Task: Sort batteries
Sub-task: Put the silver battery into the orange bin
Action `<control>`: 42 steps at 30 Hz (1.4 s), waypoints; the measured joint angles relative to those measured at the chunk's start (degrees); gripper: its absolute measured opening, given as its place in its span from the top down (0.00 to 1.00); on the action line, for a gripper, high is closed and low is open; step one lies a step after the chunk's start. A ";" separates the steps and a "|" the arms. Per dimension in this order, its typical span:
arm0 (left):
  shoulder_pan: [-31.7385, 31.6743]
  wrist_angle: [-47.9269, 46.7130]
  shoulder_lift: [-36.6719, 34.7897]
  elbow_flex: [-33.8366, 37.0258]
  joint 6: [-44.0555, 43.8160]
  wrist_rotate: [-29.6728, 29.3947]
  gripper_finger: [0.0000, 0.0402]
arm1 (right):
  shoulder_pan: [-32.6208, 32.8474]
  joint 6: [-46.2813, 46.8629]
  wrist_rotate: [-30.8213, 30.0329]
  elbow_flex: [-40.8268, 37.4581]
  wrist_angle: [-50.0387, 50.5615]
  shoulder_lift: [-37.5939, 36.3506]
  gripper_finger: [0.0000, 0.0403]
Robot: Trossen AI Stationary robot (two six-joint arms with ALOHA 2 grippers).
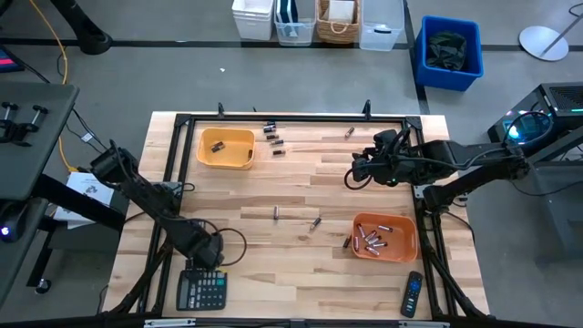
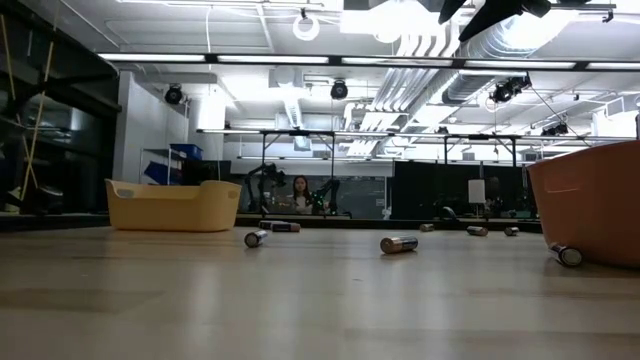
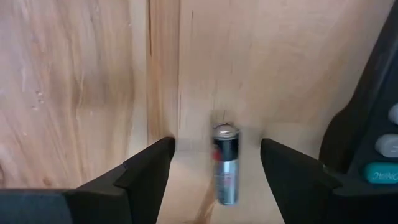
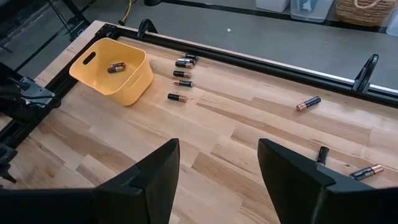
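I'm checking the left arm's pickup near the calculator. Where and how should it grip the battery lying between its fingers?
Grip the battery across the middle of its round body, coming straight down. It lies flat on the table, lengthwise between the left gripper's open fingers, so closing pinches its curved sides. The calculator sits close alongside.

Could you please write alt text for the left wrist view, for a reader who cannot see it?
A single battery lies on the pale wooden table, centred between the open left gripper fingers, which touch nothing. The edge of a black calculator shows beside one finger.
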State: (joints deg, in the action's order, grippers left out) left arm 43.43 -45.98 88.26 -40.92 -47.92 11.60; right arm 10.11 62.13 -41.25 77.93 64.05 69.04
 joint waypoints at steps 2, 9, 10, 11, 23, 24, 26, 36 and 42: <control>0.27 0.18 0.01 0.54 -0.04 -0.30 0.40 | 0.00 -0.02 0.14 0.00 0.00 0.00 0.47; 0.83 -0.48 0.12 0.65 -5.43 -2.52 0.53 | 0.00 -0.27 0.20 0.00 0.07 0.00 0.47; 1.09 -0.73 0.12 0.69 -6.39 -3.17 0.59 | 0.00 -0.47 0.19 0.00 0.09 0.00 0.47; 1.36 -0.96 0.14 0.71 -7.21 -3.82 0.65 | 0.00 -0.46 0.17 0.00 0.13 0.00 0.47; -0.01 -3.26 -3.56 -0.30 -10.49 -5.12 0.93 | 0.00 -0.44 0.19 0.00 0.20 0.00 0.47; -0.56 -3.19 -4.84 -0.73 -10.49 -6.31 0.93 | 0.00 -0.44 0.24 0.00 0.20 0.00 0.47; -2.01 -2.69 -7.55 -1.51 -10.49 -8.91 0.93 | 0.00 -0.44 0.31 0.00 0.21 0.00 0.47; -16.48 5.91 -15.34 -4.17 3.10 -20.32 0.93 | 0.00 0.87 0.33 0.00 -0.13 0.00 0.47; -29.58 27.78 -8.50 -7.27 18.38 -19.64 0.93 | 0.00 0.58 0.31 0.00 -1.28 0.00 0.47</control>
State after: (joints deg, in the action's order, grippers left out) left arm 13.85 -18.20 79.76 -48.18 -29.54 -8.04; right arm 10.11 62.71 -40.95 77.93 62.77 69.04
